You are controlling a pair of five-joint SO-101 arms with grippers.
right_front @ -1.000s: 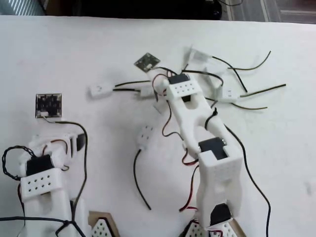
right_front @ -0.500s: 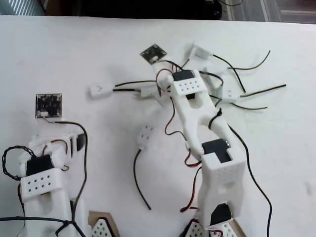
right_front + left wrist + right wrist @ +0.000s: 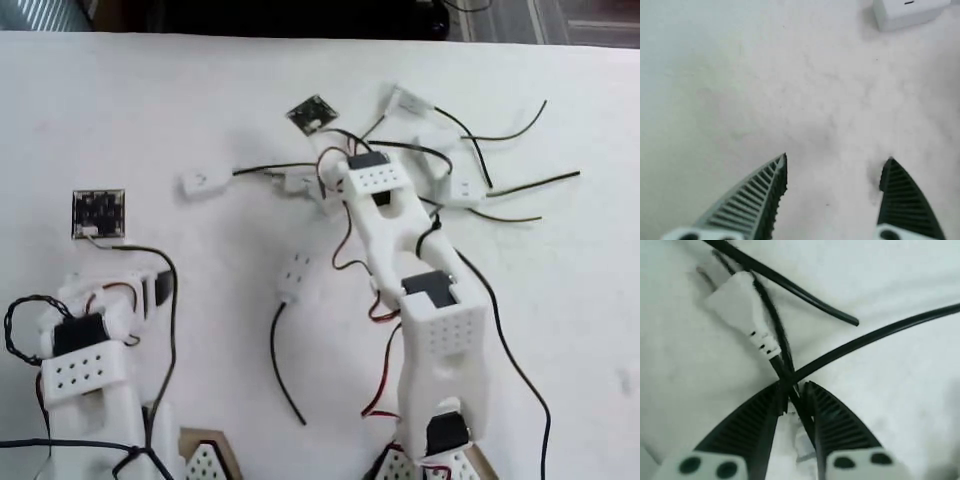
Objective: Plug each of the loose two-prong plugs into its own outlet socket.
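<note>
The right tool (image 3: 792, 387) is closed on the black cable (image 3: 771, 325) of a white plug (image 3: 732, 295), gripping it a little behind the plug's ribbed collar. The plug lies flat on the surface (image 3: 900, 390), its two prongs pointing away from the tool. Something white sits farther back between the fingers (image 3: 835, 420) — I cannot tell what it is. A second cable (image 3: 875, 337) crosses the gripped one right at the fingertips. A third cable (image 3: 790, 287) lies just beyond the plug and ends in a cut tip.

In the high view the right arm (image 3: 385, 210) is extended to the middle of the surface, its wrist over a tangle of black leads. A socket (image 3: 200, 183) lies to one side of the wrist, well apart from it. A second socket (image 3: 295, 275) lies nearer the arm bases, with a black lead curling off it. A small dark board (image 3: 312, 113) lies just past the wrist.

The left tool (image 3: 835, 160) is open — its fingers are spread wide above bare surface, touching nothing. A white block (image 3: 910, 12) lies well ahead of it. The left arm (image 3: 85, 365) is folded back at the near corner, with a second board (image 3: 98, 212) on the surface beyond it.
</note>
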